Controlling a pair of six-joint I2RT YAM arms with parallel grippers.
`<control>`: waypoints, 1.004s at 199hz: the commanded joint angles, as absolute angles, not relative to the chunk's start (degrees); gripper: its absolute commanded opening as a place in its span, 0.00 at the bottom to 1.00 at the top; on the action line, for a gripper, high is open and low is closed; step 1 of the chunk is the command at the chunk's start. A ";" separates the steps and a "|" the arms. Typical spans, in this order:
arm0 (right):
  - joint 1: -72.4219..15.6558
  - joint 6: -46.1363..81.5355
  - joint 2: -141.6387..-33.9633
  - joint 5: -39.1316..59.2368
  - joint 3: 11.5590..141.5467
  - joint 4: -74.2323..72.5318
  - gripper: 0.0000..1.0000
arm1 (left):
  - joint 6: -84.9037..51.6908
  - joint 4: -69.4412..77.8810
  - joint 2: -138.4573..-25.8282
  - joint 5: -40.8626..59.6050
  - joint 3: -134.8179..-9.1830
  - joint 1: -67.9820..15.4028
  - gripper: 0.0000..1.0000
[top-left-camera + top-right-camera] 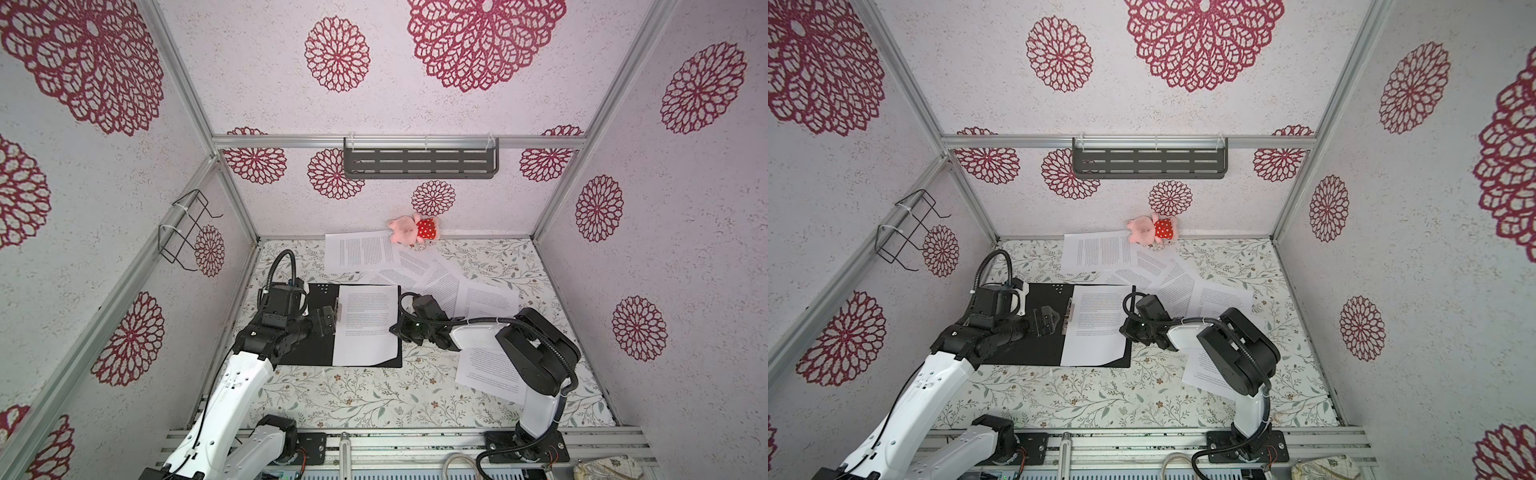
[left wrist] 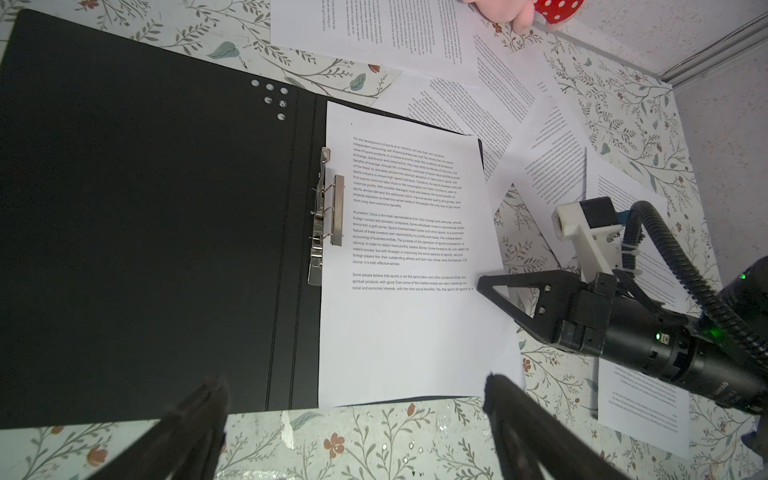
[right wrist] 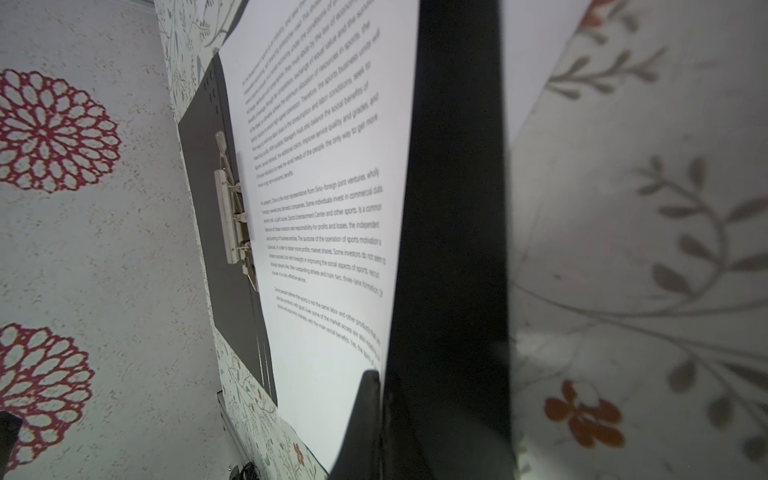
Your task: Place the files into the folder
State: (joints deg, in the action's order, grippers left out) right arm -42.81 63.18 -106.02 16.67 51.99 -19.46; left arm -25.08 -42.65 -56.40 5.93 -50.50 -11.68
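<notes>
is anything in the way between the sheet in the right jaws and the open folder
Nothing visible. The sheet already lies on the right half of the folder, its edge at the spine clip. The open left gripper is by the clip.

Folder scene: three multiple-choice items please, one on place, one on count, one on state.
1. The pig lies: A at the front; B mid-table; C at the back.
2. Sheets inside the open folder: A none; B one; C three.
3. The left end effector is: A open; B shut on the pig; C shut on the folder.
Key: 1 C, it rests by the back wall. 2 B, a single sheet lies beside the clip. 3 A, its fingers stand wide apart.
</notes>
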 commanded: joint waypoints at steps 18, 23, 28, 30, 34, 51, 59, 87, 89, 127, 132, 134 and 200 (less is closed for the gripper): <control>-43.24 64.16 -104.70 16.13 53.17 -20.52 0.00 | -23.99 -42.46 -56.69 6.53 -50.45 -11.05 0.99; -43.30 64.14 -104.73 16.20 53.22 -20.52 0.00 | -23.97 -42.45 -56.68 6.51 -50.45 -11.07 0.99; -43.33 64.12 -104.76 16.21 53.26 -20.52 0.00 | -23.99 -42.53 -56.62 6.50 -50.45 -11.07 0.99; -43.33 64.09 -104.76 16.23 53.31 -20.56 0.00 | -23.93 -42.56 -56.61 6.50 -50.45 -11.07 0.99; -43.33 63.99 -104.77 16.31 53.34 -20.48 0.00 | -23.96 -42.61 -56.58 6.53 -50.45 -11.07 0.99; -43.33 63.98 -104.91 16.37 53.44 -20.47 0.00 | -23.91 -42.57 -56.60 6.53 -50.45 -11.07 0.99; -43.41 64.14 -104.93 16.44 53.44 -20.53 0.00 | -23.99 -42.61 -56.60 6.50 -50.41 -11.06 0.99; -43.68 64.13 -105.10 16.42 53.52 -20.48 0.00 | -23.91 -42.62 -56.50 6.48 -50.45 -11.12 0.99; -43.68 64.09 -105.11 16.50 53.52 -20.52 0.00 | -23.91 -42.58 -56.51 6.54 -50.45 -11.09 0.99; -43.68 63.81 -105.20 16.34 53.70 -20.23 0.00 | -23.88 -42.68 -56.45 6.44 -50.45 -11.07 0.99; -43.68 63.83 -105.16 16.35 53.70 -20.22 0.00 | -23.82 -42.68 -56.44 6.42 -50.44 -11.05 0.99; -43.66 63.81 -105.15 16.28 53.70 -20.22 0.00 | -23.80 -42.68 -56.43 6.42 -50.45 -11.07 0.99; -43.77 63.68 -104.96 16.25 53.53 -20.44 0.08 | -23.81 -42.72 -56.41 6.33 -50.45 -11.07 0.99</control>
